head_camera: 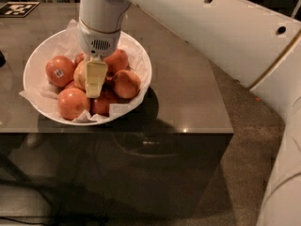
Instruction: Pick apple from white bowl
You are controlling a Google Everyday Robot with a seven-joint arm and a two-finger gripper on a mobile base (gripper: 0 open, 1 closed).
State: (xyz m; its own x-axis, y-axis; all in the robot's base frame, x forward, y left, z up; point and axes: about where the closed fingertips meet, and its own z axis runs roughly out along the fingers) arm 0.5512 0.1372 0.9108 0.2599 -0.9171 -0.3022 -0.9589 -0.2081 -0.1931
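The white bowl (35, 67), lined with crumpled white paper, stands on the left part of a dark table (188, 93) and holds several apples. The paler yellowish apple (79, 74) lies near the bowl's middle, partly hidden behind my gripper (95, 79). The gripper points down at a slight tilt into the bowl, right against this apple's right side. Deeper red apples lie around it: one with a sticker (59, 70) at the left, one at the front left (73, 103), and one at the right (126, 83).
My white arm (197, 27) reaches in from the upper right over the table. A black-and-white marker tag (18, 8) lies at the table's far left corner. The table's front edge (141, 132) runs below the bowl, with floor (249, 149) to the right.
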